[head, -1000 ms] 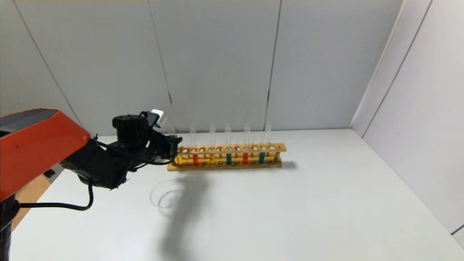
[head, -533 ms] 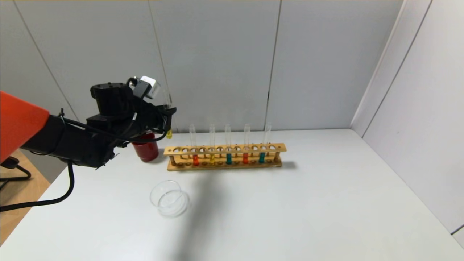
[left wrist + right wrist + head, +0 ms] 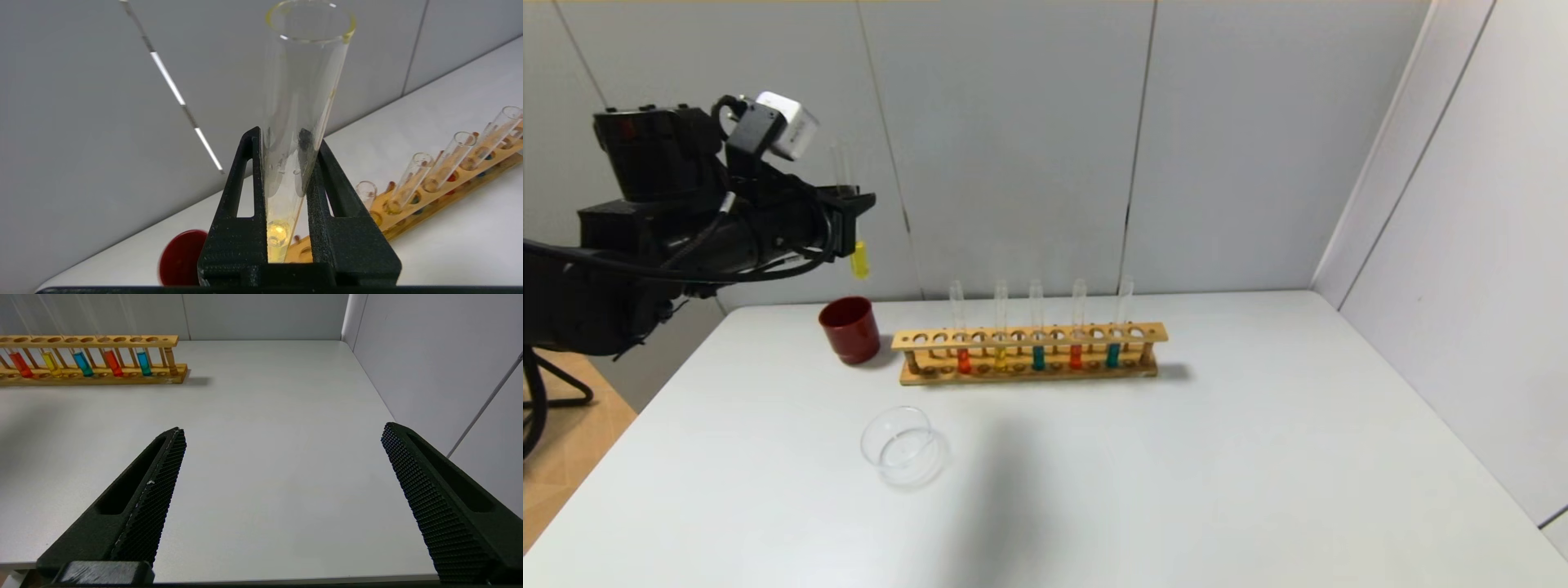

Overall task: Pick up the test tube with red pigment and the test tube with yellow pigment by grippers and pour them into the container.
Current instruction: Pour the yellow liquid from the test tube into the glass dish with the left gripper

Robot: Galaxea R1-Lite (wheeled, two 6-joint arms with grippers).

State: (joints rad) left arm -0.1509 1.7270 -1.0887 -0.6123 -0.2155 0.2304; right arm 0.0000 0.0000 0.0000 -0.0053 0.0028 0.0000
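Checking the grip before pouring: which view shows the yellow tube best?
Left wrist view: the yellow tube fills it, clamped in the left gripper. Head view shows it small, high above the red cup. Right wrist view misses it.

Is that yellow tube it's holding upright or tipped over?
Upright: the yellow test tube hangs liquid-end down in the left gripper.

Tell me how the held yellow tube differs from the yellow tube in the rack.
The held yellow tube hangs in the air, clamped in the shut left gripper high above the red cup; the racked yellow tube stands in the wooden rack on the table. The held one has nothing beside it; the racked one stands between a red tube and a teal tube. Both are upright clear glass with yellow liquid at the bottom.
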